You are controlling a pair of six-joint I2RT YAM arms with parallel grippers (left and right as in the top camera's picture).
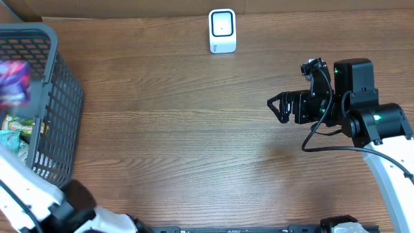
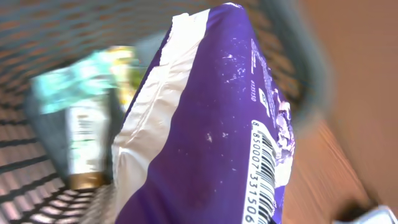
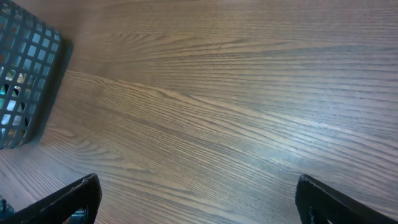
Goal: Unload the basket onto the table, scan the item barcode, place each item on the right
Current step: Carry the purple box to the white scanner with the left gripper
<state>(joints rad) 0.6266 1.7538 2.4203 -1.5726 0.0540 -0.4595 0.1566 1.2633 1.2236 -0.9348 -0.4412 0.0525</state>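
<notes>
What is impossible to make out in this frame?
Barcode on the purple packet: left wrist view, cut off by the bottom edge.
Left gripper's fingers: unseen in every view; the packet fills the left wrist view.
Other items in the basket: blurred in left wrist view, half hidden by mesh overhead.

The purple packet (image 2: 205, 124), with a white seam strip and a barcode (image 2: 266, 180) near one end, is tilted over the basket (image 1: 65, 97) at 9 o'clock. The white scanner (image 1: 222, 30) stands upright on the tabletop (image 1: 181, 129) at 12 o'clock.
</notes>
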